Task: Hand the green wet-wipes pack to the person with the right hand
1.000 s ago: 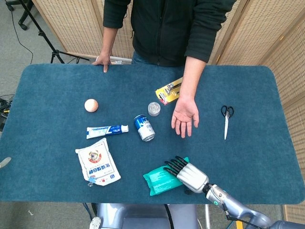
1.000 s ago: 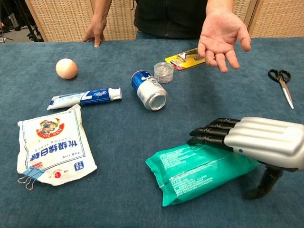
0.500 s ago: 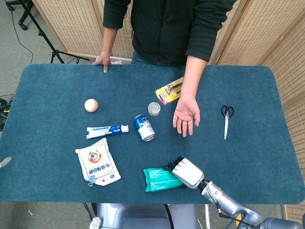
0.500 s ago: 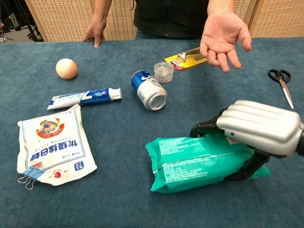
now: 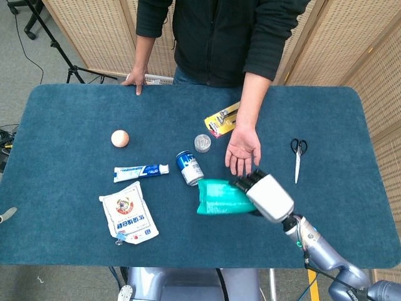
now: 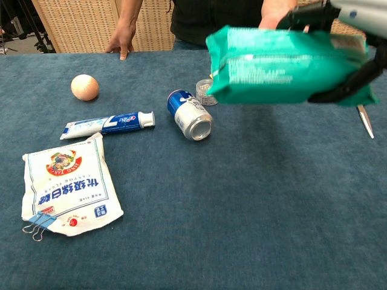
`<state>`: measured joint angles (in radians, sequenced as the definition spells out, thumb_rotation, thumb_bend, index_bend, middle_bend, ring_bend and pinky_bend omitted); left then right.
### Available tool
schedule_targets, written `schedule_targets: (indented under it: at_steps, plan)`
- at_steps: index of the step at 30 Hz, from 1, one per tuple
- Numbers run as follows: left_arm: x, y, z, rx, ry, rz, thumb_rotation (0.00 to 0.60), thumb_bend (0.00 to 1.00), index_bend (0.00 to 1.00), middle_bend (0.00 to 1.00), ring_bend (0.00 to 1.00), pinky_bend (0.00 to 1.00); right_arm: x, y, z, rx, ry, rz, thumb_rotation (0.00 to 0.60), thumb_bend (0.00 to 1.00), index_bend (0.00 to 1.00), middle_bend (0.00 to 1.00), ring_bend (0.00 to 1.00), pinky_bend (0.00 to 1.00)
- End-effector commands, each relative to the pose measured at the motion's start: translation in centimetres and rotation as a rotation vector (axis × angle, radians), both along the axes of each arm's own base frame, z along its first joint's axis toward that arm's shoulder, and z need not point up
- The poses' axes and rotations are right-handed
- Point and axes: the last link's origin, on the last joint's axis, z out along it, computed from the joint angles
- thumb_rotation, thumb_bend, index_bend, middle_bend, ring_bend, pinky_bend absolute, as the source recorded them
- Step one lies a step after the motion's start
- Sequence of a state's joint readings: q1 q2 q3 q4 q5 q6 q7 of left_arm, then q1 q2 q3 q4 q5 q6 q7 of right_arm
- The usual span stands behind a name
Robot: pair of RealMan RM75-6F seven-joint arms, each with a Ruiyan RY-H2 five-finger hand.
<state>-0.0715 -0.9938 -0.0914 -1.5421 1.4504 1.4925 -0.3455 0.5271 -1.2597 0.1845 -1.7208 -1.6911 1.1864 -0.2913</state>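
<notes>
The right hand [image 5: 268,195] grips the green wet-wipes pack [image 5: 220,197] — held clear above the counter [image 5: 75,113], just below the person's open palm [image 5: 243,149], beside the blue can [image 5: 189,167].

From my chest view the wipes pack [image 6: 284,65] hides most of the person's open palm [image 6: 275,18], and my right hand [image 6: 338,36] is cut off at the top edge.
</notes>
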Motion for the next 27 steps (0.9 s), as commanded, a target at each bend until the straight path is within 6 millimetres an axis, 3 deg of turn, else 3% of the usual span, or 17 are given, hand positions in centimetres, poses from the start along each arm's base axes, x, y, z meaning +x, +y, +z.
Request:
schedule_targets:
  at_steps: [1,4,13,14,16,17,18,21,27]
  plan:
    - [-0.1,0.0,0.0,-0.002,0.001,0.004,0.600,0.00,0.00,0.00,0.00,0.13,2.4,-2.6,2.5,-0.134,-0.027,-0.054,0.600,0.62,0.64,0.66,0.51,0.40]
    - [-0.1,0.1,-0.1,-0.005,0.002,0.007,0.600,0.00,0.00,0.00,0.00,0.13,3.2,-3.9,2.2,-0.178,-0.002,-0.108,0.600,0.62,0.64,0.66,0.51,0.41]
    - [-0.1,0.1,0.0,-0.007,-0.004,0.011,0.600,0.00,0.00,0.00,0.00,0.13,4.2,-5.7,-1.3,-0.231,0.080,-0.279,0.600,0.65,0.64,0.63,0.51,0.42]
    - [-0.1,0.1,0.0,-0.008,-0.005,0.013,0.600,0.00,0.00,0.00,0.00,0.13,4.3,-5.8,-1.7,-0.234,0.090,-0.292,0.600,0.63,0.58,0.56,0.47,0.41]
    - [-0.2,0.2,0.1,-0.010,-0.007,0.015,0.600,0.00,0.00,0.00,0.00,0.13,4.4,-6.0,-2.6,-0.224,0.101,-0.327,0.600,0.49,0.34,0.29,0.27,0.34]
    - [-0.2,0.2,0.1,-0.010,-0.008,0.016,0.600,0.00,0.00,0.00,0.00,0.13,4.3,-6.0,-2.9,-0.214,0.104,-0.342,0.600,0.37,0.17,0.13,0.13,0.26]
    - [-0.2,0.2,0.1,-0.008,-0.010,0.017,0.600,0.00,0.00,0.00,0.00,0.13,4.1,-6.0,-3.3,-0.177,0.111,-0.377,0.600,0.26,0.05,0.03,0.03,0.18]
    - [-0.3,0.2,0.3,-0.003,-0.014,0.020,0.600,0.00,0.00,0.00,0.00,0.13,4.2,-5.8,-3.4,-0.116,0.090,-0.448,0.600,0.20,0.00,0.00,0.00,0.10]
    - [-0.3,0.3,0.3,-0.006,-0.016,0.021,0.600,0.00,0.00,0.00,0.00,0.13,5.7,-5.3,-1.5,-0.156,0.065,-0.422,0.600,0.20,0.00,0.00,0.00,0.06]
